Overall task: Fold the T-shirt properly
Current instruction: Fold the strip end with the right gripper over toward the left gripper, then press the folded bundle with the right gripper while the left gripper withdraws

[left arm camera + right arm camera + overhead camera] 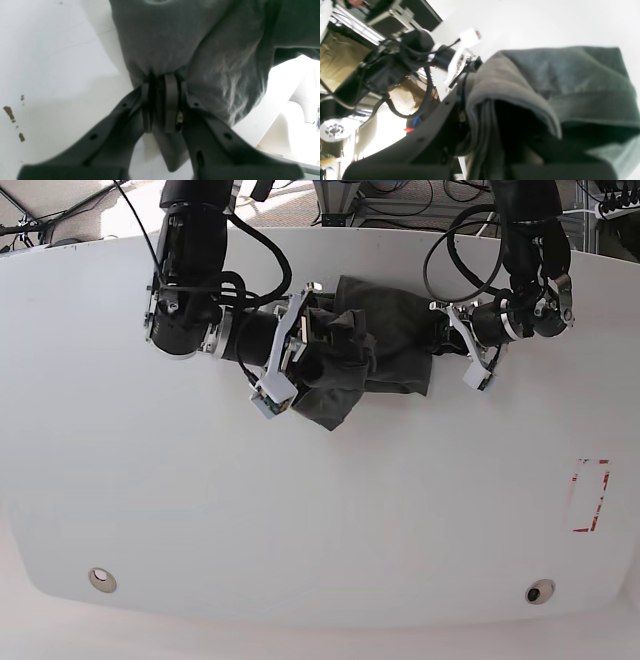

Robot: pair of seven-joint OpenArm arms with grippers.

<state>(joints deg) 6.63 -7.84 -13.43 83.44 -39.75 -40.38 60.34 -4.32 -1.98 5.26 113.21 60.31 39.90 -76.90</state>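
Note:
The dark grey T-shirt is bunched between my two arms at the back middle of the white table. In the base view its lower left part hangs in a lump over the table. My left gripper is shut on a pinched edge of the T-shirt, and the cloth spreads away from the fingers. It sits at the shirt's right end in the base view. My right gripper is shut on the T-shirt, whose folds drape over its fingers and hide the tips. That gripper is at the shirt's left end.
A red rectangle outline is marked on the table at the right. Two small round holes sit near the front edge. Brown specks mark the surface in the left wrist view. Cables and frame parts lie behind the table.

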